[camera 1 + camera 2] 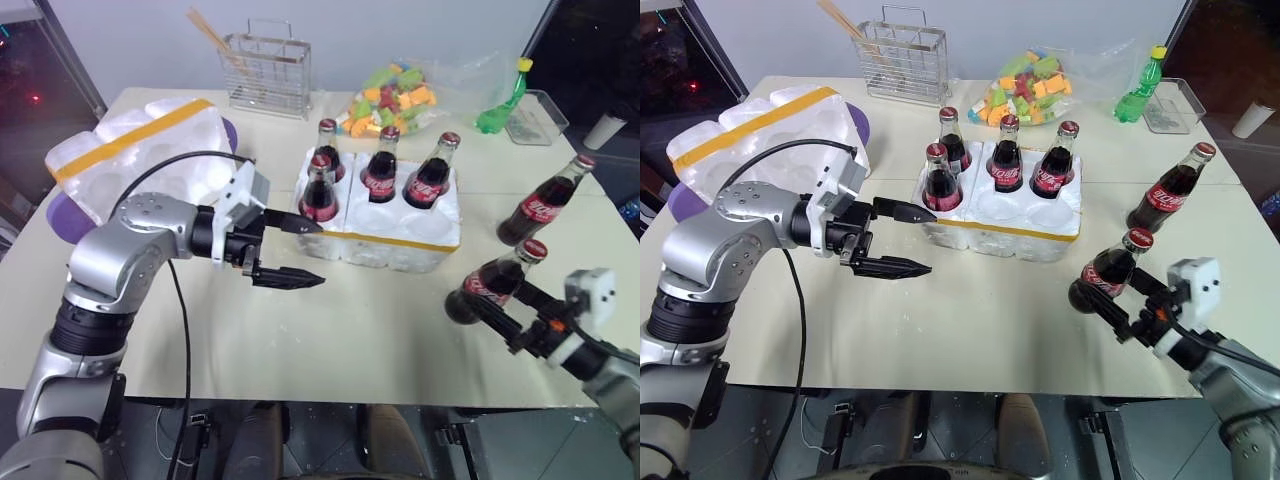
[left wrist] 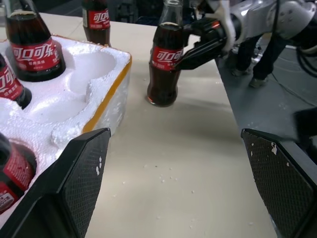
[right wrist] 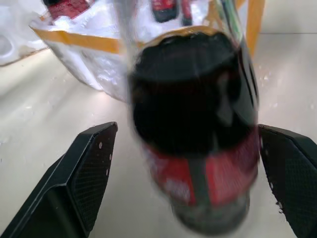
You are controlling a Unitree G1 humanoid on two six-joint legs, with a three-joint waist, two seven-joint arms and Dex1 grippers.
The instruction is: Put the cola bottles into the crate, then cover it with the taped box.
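Note:
The low white crate [image 1: 400,243] with a thin yellow band stands mid-table and holds several cola bottles [image 1: 381,170]. Two more cola bottles stand to its right: one [image 1: 545,200] further back, one [image 1: 478,287] nearer the front. My right gripper [image 1: 503,300] is open, with its fingers on either side of the nearer bottle [image 3: 193,124] and gaps showing on both sides. My left gripper [image 1: 298,252] hovers open and empty just left of the crate, pointing at it. The taped box [image 1: 140,150], bulged white foam with a wide yellow strip, lies at the far left with its hollows facing down.
Along the back edge stand a wire rack [image 1: 265,70], a bag of coloured blocks [image 1: 395,100], a green plastic bottle [image 1: 505,100], a clear tray [image 1: 538,115] and a white cup [image 1: 603,130]. A purple object [image 1: 62,215] lies under the taped box.

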